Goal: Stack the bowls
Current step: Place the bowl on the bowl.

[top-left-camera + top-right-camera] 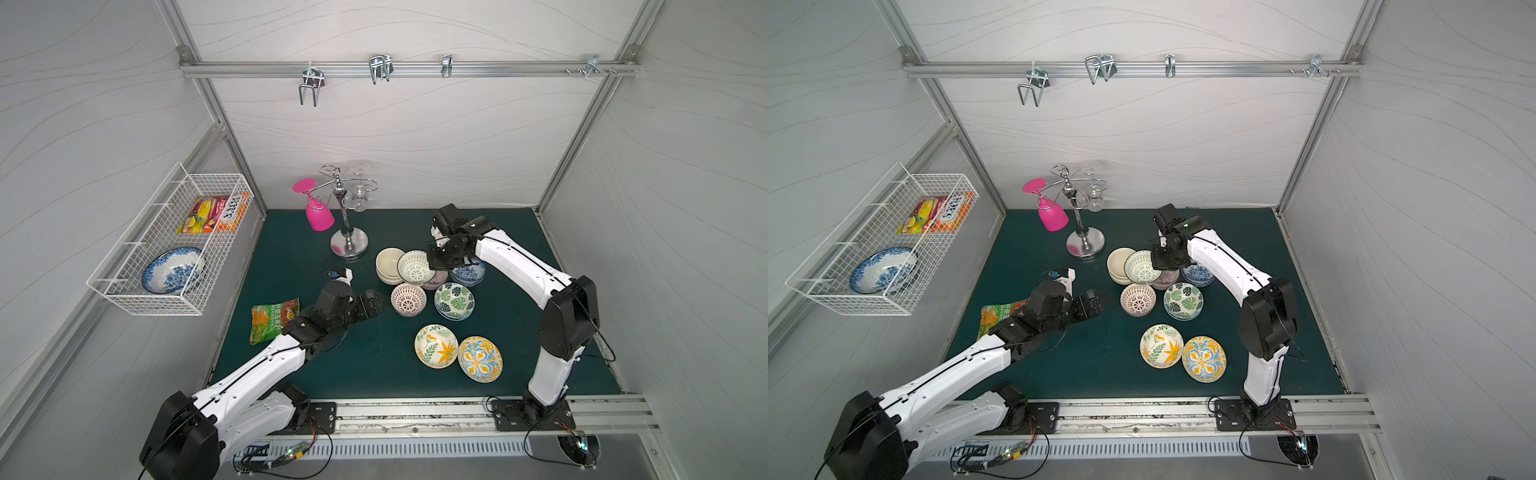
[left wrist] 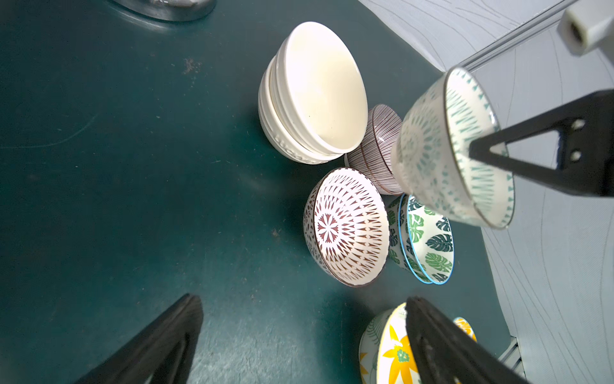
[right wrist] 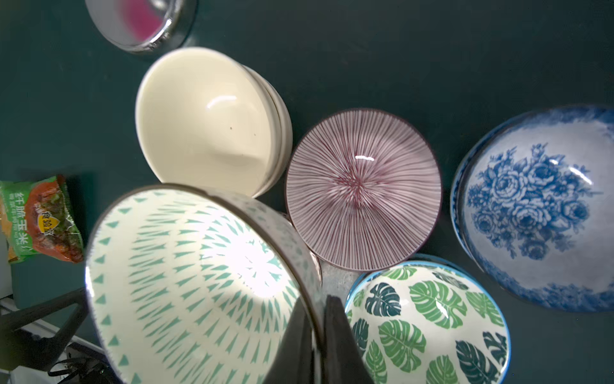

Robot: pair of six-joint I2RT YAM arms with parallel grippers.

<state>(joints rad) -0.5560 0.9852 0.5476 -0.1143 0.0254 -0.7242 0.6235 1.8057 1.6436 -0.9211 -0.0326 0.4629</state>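
The left gripper (image 1: 374, 306) hangs low over the mat with its jaws spread wide and nothing between them. The snack packet (image 1: 274, 318) lies behind it. The brown lattice bowl (image 1: 408, 298) sits just ahead of its open tips. Any push forward from there would shove that bowl into the green-leaf bowls (image 1: 454, 300) on its far side.

Further right, the right gripper (image 3: 319, 309) is clenched on the rim of the teal-patterned bowl (image 3: 186, 276), one finger inside the wall and one outside. The bowl hangs tilted off the mat, so that thin pinch is my main worry. Glazed ceramic could swivel or slip out and land on the crockery below. The cream bowls (image 3: 199, 116) sit just beyond the carried bowl, and their rim looks easy to clip. The pink-striped bowl (image 3: 362, 189) lies beyond the jaw tips, and a drop there would leave a mismatched nest. The blue-and-white bowls (image 3: 531, 206) sit well out to the side of the jaws. The yellow-floral bowls (image 1: 435, 345) lie unstacked, well apart from both grippers.

In both top views the carried bowl covers part of the striped bowl. I cannot tell how much air lies under the carried bowl, nor count the bowls in each nest. A left finger cuts off the yellow-floral pair in the left wrist view.
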